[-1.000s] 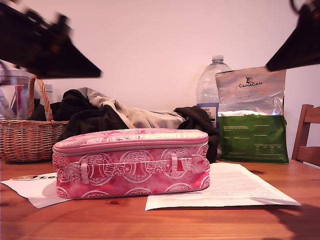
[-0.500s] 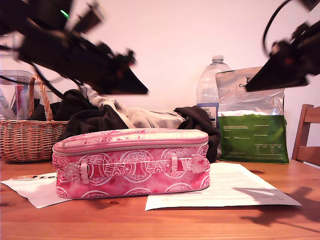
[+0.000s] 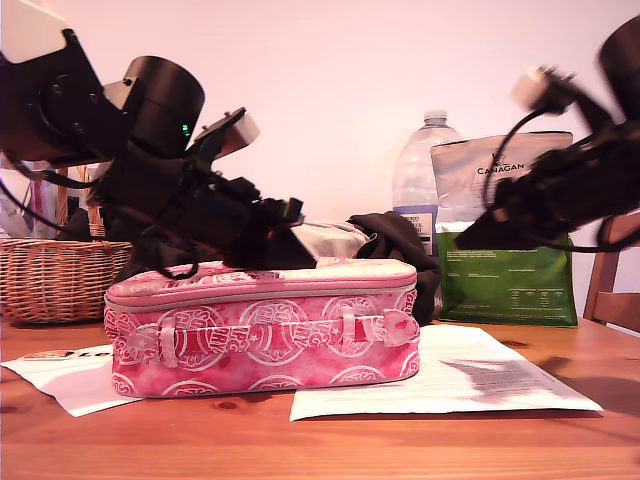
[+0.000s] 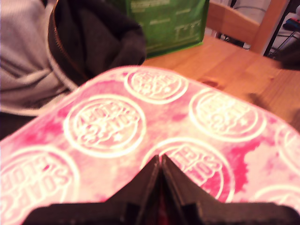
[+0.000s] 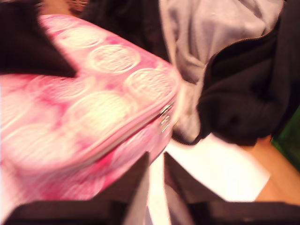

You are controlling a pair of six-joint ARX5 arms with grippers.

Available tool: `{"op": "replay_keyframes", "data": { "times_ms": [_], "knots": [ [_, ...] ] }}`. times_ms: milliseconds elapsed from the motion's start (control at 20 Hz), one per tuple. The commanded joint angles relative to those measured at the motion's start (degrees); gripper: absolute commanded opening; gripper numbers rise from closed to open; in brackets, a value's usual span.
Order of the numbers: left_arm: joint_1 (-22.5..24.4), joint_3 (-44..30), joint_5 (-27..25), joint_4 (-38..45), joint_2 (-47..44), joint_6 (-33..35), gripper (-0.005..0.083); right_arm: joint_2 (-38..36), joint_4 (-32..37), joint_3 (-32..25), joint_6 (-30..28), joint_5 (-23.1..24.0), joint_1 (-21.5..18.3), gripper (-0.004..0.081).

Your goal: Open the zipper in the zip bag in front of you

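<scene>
While the zip bag [image 3: 262,325] lay flat on the wooden table [image 3: 320,440], near the middle of the exterior view, two dark arms were held over it. My first gripper [image 4: 161,165] was seen in its wrist view just above the printed pink lid, its two fingers pressed together so that only a hairline seam was left between them; nothing was pinched. Whether the tips were resting on the fabric could not be told. In the exterior view this gripper [image 3: 296,214] was found at about 12 o'clock from the bag, low over the lid.

My second gripper [image 5: 155,169] was shown with a narrow gap between its fingers, nothing held in it, and was poised off the bag's end, where the zipper [image 5: 123,137] and its small metal pulls [image 5: 165,117] were visible. In the exterior view it [image 3: 470,236] was placed at roughly 2 o'clock from the bag, apart from it and blurred.

The zipper [image 3: 262,295] was seen closed along the bag's upper edge. A sheet of paper [image 3: 470,378] was spread at the bag's 3 o'clock, a green-and-silver Canagan pouch [image 3: 505,250] stood behind it, and a wicker basket [image 3: 55,275] sat at 9 o'clock.
</scene>
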Motion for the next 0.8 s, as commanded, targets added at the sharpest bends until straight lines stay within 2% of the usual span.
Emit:
{"op": "replay_keyframes", "data": {
  "times_ms": [0,150,300,500,750],
  "knots": [
    [-0.5,-0.3,0.1,0.1,1.1,0.2,-0.0019,2.6,0.3,3.5,0.3,-1.2,0.3,0.0157],
    [-0.5,-0.3,0.1,0.0,1.1,0.2,-0.0019,6.2,-2.8,8.0,0.0,-2.8,1.4,0.0212],
    [-0.5,-0.3,0.1,0.0,1.1,0.3,-0.0019,9.3,-4.3,10.4,-0.6,-2.8,2.2,0.0213],
    [-0.5,-0.3,0.1,0.0,1.1,0.2,-0.0019,12.3,-4.8,11.2,-4.1,-2.6,2.1,0.0213],
    [-0.5,-0.3,0.1,0.0,1.1,0.2,-0.0019,14.1,-3.6,11.2,-5.3,-2.5,2.2,0.0212]
  ]
}}
